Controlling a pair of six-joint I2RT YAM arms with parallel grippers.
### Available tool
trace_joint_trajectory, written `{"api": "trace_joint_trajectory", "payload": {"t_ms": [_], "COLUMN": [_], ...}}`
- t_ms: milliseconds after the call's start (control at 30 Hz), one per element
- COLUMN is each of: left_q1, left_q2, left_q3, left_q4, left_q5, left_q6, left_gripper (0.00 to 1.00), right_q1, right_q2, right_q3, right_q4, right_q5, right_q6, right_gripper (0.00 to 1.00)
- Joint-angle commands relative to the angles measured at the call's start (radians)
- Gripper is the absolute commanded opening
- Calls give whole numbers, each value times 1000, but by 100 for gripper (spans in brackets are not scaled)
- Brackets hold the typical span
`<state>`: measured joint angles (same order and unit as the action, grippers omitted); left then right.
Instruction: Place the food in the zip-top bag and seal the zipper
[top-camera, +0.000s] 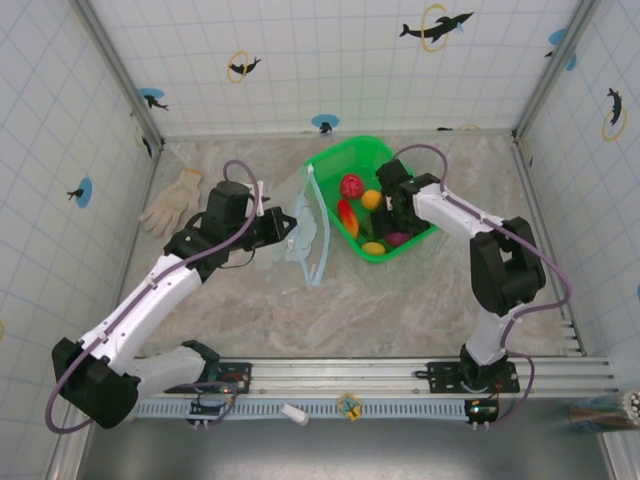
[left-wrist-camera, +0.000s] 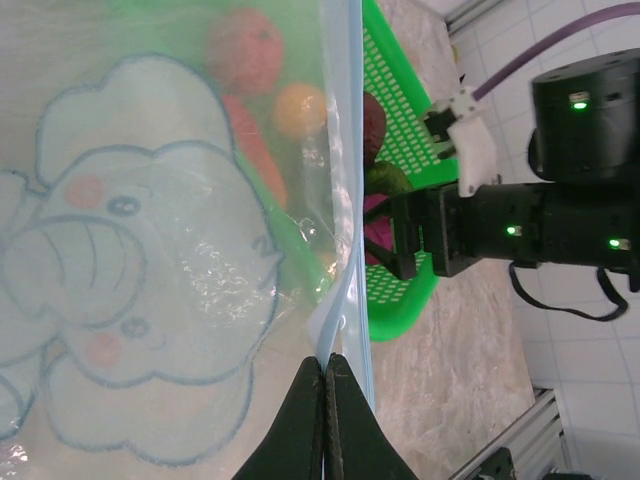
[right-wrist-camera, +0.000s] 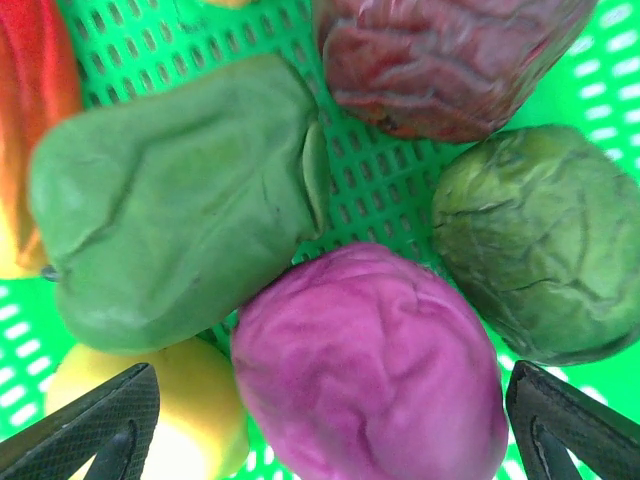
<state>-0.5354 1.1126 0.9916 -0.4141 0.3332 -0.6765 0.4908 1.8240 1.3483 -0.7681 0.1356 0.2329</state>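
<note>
My right pincer (right-wrist-camera: 335, 428), spread wide, hangs over the purple food (right-wrist-camera: 370, 360) low-centre in the wrist frame, inside the basket (right-wrist-camera: 385, 185), while my left pincer (left-wrist-camera: 325, 415) pinches the zipper (left-wrist-camera: 343, 150) of the zip-top bag (left-wrist-camera: 150, 250) just left.

High rear overview, two close wrist views, green basket (top-camera: 345, 150) common to all.

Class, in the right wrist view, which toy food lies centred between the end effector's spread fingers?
The purple piece, midway between the right end effector's fingers; the pale green piece, dark green piece, maroon piece and yellow piece lie off-centre.
</note>
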Motion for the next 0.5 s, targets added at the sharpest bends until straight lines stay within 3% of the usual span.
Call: {"api": "trace_joint_trajectory", "payload": {"t_ms": [0,300,467], "left_q1": [7,8,8], "left_q2": [-17,-14,-7], "left_q3": [-2,36,59], "left_q4": [-20,-59,-97], "left_q5": [33,7,-3], "left_q6": [47,71,90], "left_gripper": [0,0,0], "right_q1": [-1,3,9], "right_q2": [42,45,-54], "right_q3": [23,46,26], "right_q4": [-36,-3,15], "right_q5": [-12,-17,-26], "right_q6": [-10,10,33], "right_gripper": [90,66,64]}}
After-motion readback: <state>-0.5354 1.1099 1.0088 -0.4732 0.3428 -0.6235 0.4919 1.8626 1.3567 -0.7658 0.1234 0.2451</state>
